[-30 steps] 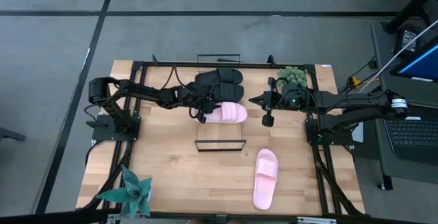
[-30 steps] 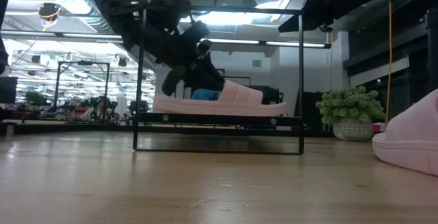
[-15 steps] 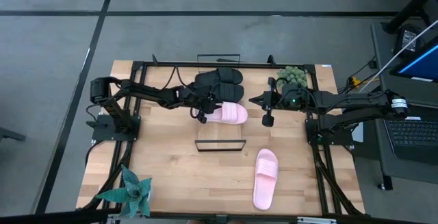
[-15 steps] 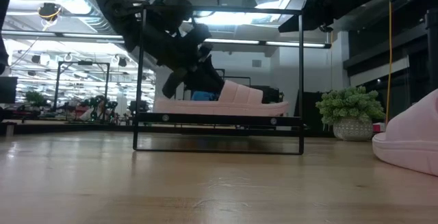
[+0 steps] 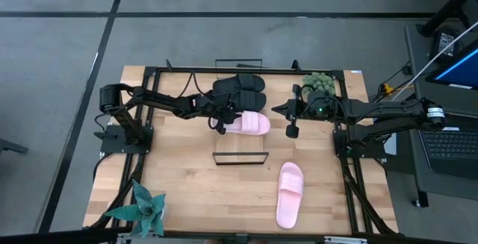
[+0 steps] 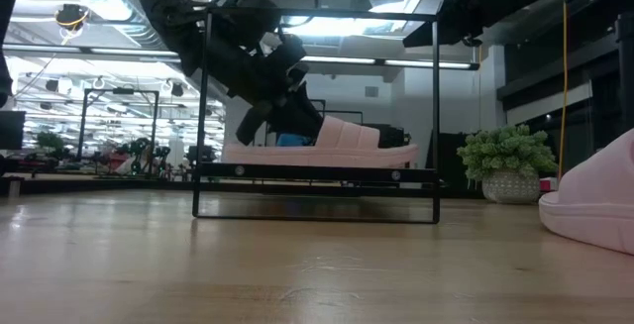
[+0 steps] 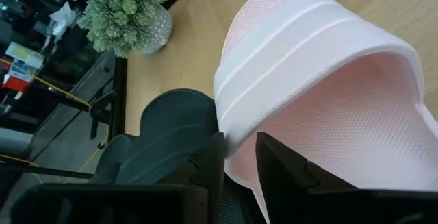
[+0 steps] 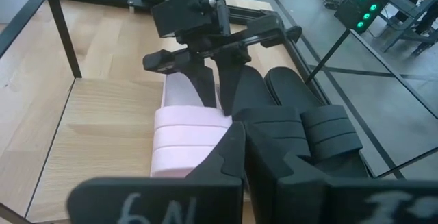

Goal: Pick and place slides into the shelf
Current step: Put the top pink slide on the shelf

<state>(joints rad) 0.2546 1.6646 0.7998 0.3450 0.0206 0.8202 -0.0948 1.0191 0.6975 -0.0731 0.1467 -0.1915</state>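
Left gripper (image 5: 222,122) jaws pinch the pink slide (image 5: 250,123) sidewall on the shelf (image 6: 317,173), beside the black slides (image 5: 240,89); releasing crooked could nudge them. Right gripper (image 5: 292,119) waits, jaws together.

Shelf zone is crowded: the two matte black slides (image 5: 240,86) lie touching the light pink slide (image 5: 252,123) just in front of them, and the left gripper (image 5: 222,119) sits at that pink slide's heel end. The right gripper (image 5: 292,117) hangs just beyond its toe end, near the small green potted plant (image 5: 320,83). Bare tabletop (image 5: 187,180) lies open between the black wire rail (image 5: 240,158) and the spiky teal plant (image 5: 142,209). A second light pink slide (image 5: 290,193) blocks the front right.
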